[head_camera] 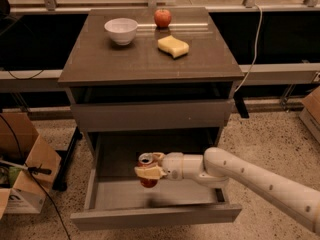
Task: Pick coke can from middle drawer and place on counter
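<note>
middle drawer (155,216) nearest, pulled open | claw (151,165) clenched around coke can (146,160), can upright over drawer floor, left of centre | arm (260,179) reaches in from right | upper drawer front (150,115) shut | bench (145,64) above: white bowl (121,30) left, yellow sponge (173,46) right, red apple (162,18) farthest

- No text, brand, number or sign can be read anywhere in view.
- Small red cylindrical coke can (146,160): no lettering legible on its side.
- Brown cardboard box (20,184), 8 o'clock: dark printed mark, unreadable.
- White two-finger gripper (149,165), 6 o'clock, above the open grey metal middle drawer (155,216), clasping the coke can: no label legible.
</note>
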You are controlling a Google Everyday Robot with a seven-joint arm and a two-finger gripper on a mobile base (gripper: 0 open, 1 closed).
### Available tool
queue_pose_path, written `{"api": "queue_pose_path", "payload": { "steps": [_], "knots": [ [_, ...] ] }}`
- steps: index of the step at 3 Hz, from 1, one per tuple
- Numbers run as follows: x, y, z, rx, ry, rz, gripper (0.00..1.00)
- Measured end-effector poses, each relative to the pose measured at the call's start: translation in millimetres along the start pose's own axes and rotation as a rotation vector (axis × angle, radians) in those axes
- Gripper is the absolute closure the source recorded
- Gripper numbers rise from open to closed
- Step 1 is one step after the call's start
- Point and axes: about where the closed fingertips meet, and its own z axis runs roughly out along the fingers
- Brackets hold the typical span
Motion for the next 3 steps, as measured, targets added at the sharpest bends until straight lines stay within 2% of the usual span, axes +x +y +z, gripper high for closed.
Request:
{"api": "queue_pose_path", "payload": {
  "steps": [1,2,3],
  "knots": [
    [-43.0,23.8,-65.3,0.054,0.055,-0.010,1.00],
    [-130.8,43.2,-149.6,0.143,0.140,-0.062,1.00],
    [-205.9,44.6,-199.1,0.224,0.192,-0.138,1.00]
  ]
}}
